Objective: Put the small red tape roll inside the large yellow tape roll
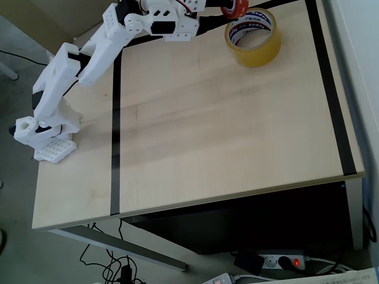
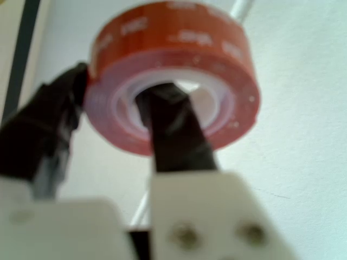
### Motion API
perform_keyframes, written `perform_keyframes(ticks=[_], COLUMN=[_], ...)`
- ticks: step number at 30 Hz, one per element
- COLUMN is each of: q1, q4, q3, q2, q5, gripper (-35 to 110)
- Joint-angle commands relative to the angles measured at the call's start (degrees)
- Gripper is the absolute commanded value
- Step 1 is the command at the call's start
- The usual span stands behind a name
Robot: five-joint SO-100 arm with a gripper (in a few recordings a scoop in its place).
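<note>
The small red tape roll (image 2: pixel 173 76) is held up off the table, with my gripper (image 2: pixel 116 105) shut on its wall: one black finger (image 2: pixel 173 130) goes through the pale core, the other (image 2: pixel 49 124) presses the outside. In the overhead view the red roll (image 1: pixel 235 8) sits at the top edge with the gripper (image 1: pixel 224 13) on it, just up and left of the large yellow tape roll (image 1: pixel 253 36). The yellow roll lies flat on the table's far right part, its white printed core facing up. The two rolls are apart.
The wooden table (image 1: pixel 219 136) carries black tape lines: one long strip on the left (image 1: pixel 115 136) and one along the right (image 1: pixel 333 89). The white arm (image 1: pixel 95 53) reaches from its base (image 1: pixel 44 133) at the table's left edge. A power strip (image 1: pixel 278 260) lies on the floor below.
</note>
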Motion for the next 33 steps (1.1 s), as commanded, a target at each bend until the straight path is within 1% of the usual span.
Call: perform_keyframes(ticks=[1, 9, 14, 19, 26, 27, 28, 30, 31, 33], q1=[-0.7, -2.7, -3.5, -3.7, -2.5, -2.3, -2.0, -1.2, -0.6, 1.0], q4=[0.5, 3.7, 6.1, 11.3, 19.3, 21.1, 22.9, 26.0, 27.3, 30.6], q3=[-4.0, -4.7, -5.4, -6.1, -11.4, -13.0, -13.7, -13.7, -13.8, -16.3], q2=[1.5, -6.8, -8.1, -8.1, -8.1, -8.0, -7.2, -4.8, -3.7, -2.6], q5=[1.8, 1.9, 1.9, 2.3, 2.5, 2.5, 2.5, 2.5, 2.4, 2.4], gripper=[0, 0, 1, 18, 25, 24, 20, 4, 0, 0])
